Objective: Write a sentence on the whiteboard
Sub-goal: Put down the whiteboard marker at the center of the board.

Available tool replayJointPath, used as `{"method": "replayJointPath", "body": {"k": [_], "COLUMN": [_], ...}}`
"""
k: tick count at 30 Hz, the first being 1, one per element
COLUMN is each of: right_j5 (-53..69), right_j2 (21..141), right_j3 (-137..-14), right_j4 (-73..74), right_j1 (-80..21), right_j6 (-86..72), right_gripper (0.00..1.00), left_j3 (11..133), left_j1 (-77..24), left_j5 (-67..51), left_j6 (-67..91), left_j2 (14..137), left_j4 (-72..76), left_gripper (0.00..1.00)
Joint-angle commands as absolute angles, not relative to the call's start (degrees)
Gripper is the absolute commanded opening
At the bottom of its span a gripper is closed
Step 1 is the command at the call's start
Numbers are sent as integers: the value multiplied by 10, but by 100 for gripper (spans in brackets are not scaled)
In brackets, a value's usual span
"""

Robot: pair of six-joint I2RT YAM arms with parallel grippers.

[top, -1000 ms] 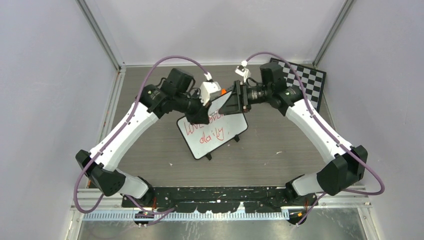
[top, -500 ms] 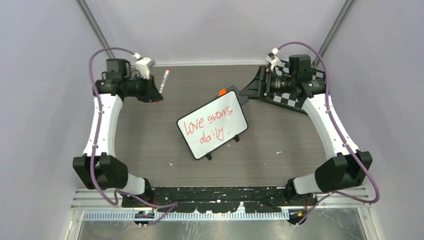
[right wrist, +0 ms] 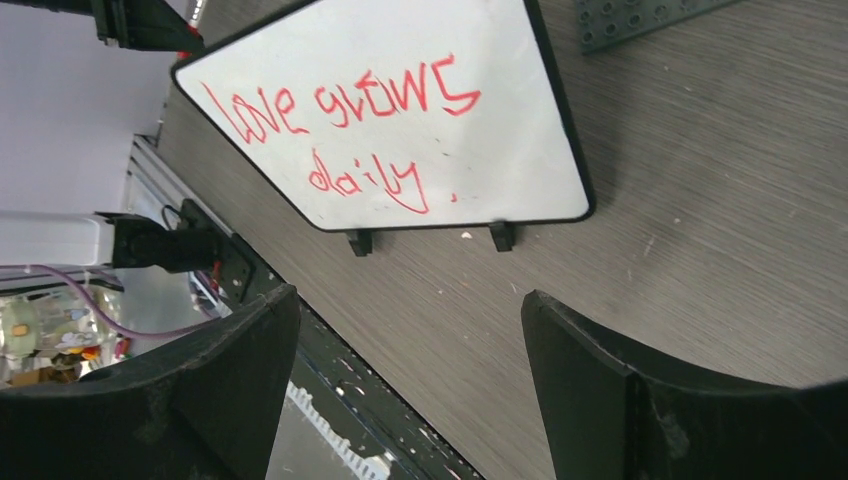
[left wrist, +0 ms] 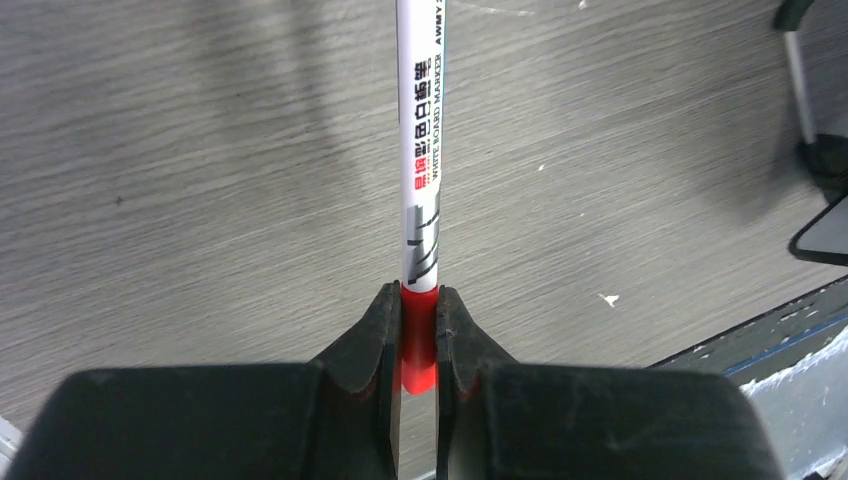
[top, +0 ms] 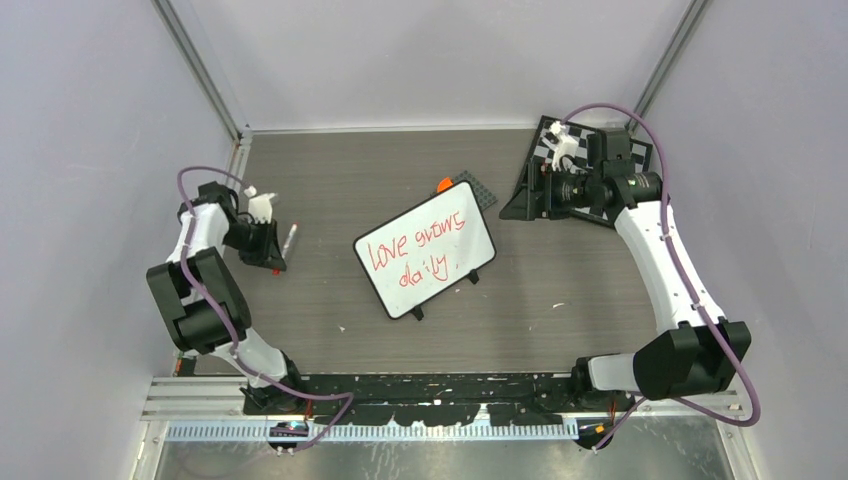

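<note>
The whiteboard (top: 470,258) lies tilted in the middle of the table, and the right wrist view shows it too (right wrist: 520,170). The sentence (top: 415,250) is in red marker in two lines, "love grows daily" (right wrist: 340,105). My left gripper (top: 272,252) is well to the left of the board. It is shut on the red end of a white marker (left wrist: 422,150), which points away over the table (top: 290,237). My right gripper (top: 515,192) hangs just to the right of the board, open (right wrist: 410,300) with nothing between its fingers.
A black-and-white chessboard (top: 640,155) lies at the back right under the right arm. A grey studded plate (top: 480,190) and a small orange piece (top: 444,184) sit just behind the whiteboard. Metal rails and a black strip (top: 440,385) line the near edge.
Both arms have drawn away from the whiteboard. The left went far left and nearer with the marker; the right went back right over the chessboard, jaws opening wide.
</note>
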State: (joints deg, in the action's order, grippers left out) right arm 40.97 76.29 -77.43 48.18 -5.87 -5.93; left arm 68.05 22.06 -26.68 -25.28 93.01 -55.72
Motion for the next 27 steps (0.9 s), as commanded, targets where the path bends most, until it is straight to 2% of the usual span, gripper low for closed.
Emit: {"method": "replayJointPath", "body": {"k": [1, 11, 21, 23, 24, 27], "right_j5": [384, 372, 368, 368, 367, 367], "right_j2": [740, 734, 737, 739, 740, 741], "right_j3": [-765, -748, -750, -752, -756, -764], "right_j4": [501, 501, 505, 509, 512, 521], "right_j1": [-50, -44, -36, -34, -32, -26], "right_j6": [-5, -3, 4, 15, 17, 25], "right_gripper": [85, 86, 86, 85, 86, 86], "left_j3": [659, 594, 580, 589, 596, 630], "left_j1": [219, 213, 198, 198, 197, 195], "left_j5": [-234, -202, -179, -186, -188, -177], "left_j6": [-283, -294, -317, -316, -317, -321], "left_j2": [955, 993, 993, 983, 978, 959], "left_j4": [-510, -438, -440, -451, -458, -482], "left_gripper": [7, 23, 44, 51, 59, 70]}}
